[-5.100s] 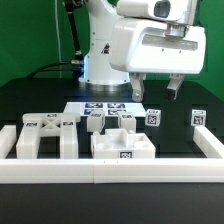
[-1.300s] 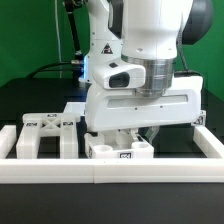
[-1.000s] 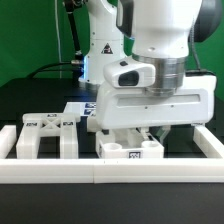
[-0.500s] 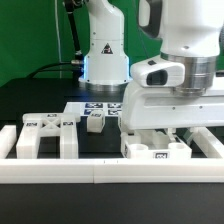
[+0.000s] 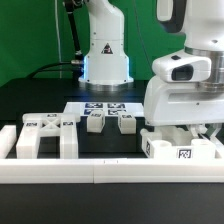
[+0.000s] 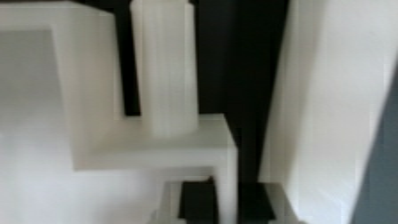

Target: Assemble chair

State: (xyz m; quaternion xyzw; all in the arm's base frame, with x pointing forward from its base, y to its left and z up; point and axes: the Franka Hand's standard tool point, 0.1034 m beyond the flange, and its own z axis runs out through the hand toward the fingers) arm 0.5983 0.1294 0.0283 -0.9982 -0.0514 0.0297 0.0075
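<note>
Claw (image 5: 188, 133) closed, one tagged block (image 5: 180, 151), two posts (image 5: 95, 123)

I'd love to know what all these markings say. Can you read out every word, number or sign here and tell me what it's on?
No readable words or numbers anywhere.
Black-and-white square tags, patterns rather than text: on the chair part at the exterior view's right, the legged frame, the small posts and the marker board.
Dark mark on the robot base: too small to read.
Wrist view: none.
</note>
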